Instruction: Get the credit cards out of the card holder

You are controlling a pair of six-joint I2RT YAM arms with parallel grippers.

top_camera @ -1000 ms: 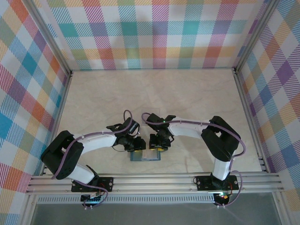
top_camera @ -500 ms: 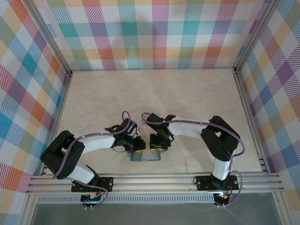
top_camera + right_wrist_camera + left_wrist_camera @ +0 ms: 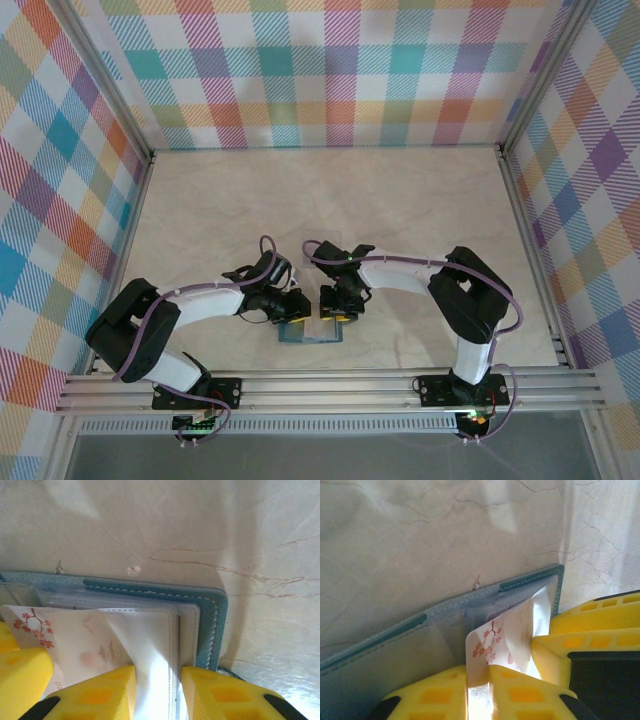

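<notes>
So the surface here is a pale cream, marble-look tabletop [image 3: 420, 210] with thin brownish veins running all over it. Lying on it is a small teal-blue bifold card holder [image 3: 300, 338], spread open flat, with its slate-blue inside and clear pockets facing up. It sits right under the yellow left fingers [image 3: 435, 695] and the yellow right fingers [image 3: 95, 692]. Its stitched edge is just ahead of both pairs, and one rounded corner is just past the outer side of the right fingers. Beyond that edge the tabletop has a tiny dark nick in front of the left fingers. In front of the right fingers there's a pale speck and some hairline brown streaks.
</notes>
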